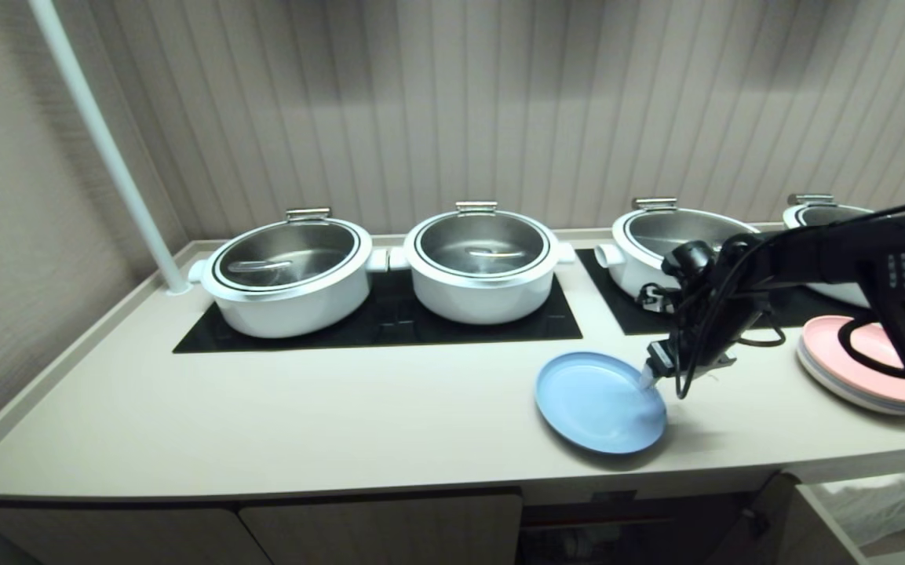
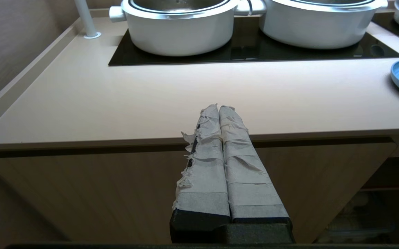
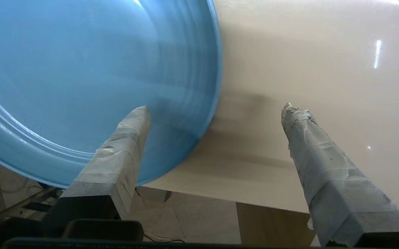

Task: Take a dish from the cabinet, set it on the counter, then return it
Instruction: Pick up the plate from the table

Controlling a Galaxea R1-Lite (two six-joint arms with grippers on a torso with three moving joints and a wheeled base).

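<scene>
A: How does the right gripper (image 3: 216,107) stand?

B: Its two taped fingers (image 3: 123,152) are spread wide and hold nothing. One finger sits over the inside of the dish (image 1: 600,401), the other over bare counter (image 1: 303,416), with the dish's rim between them. Whether either fingertip touches the surface cannot be told.

A: And the dish itself?

B: The light-blue plate lies flat on the counter near the front edge, in front of the gap between the two cooktop panels (image 1: 389,323). In the right wrist view its near rim juts a little past the counter's front edge; most of the plate is cut off there.

A: What lies around it?

B: White pots (image 1: 287,275) with glass lids stand on the black panels behind. To the robot's right a stack of plates (image 1: 852,369) topped with pink is partly hidden by the black right arm. A white pole (image 1: 107,149) rises at the back left corner.

A: The cabinet?

B: Only the tops of the cabinet (image 1: 381,526) doors show below the counter; the opening under the dish is dark and hard to make out.

A: The left gripper (image 2: 219,108)?

B: Parked in front of the counter edge, its taped fingers pressed together, empty.
</scene>
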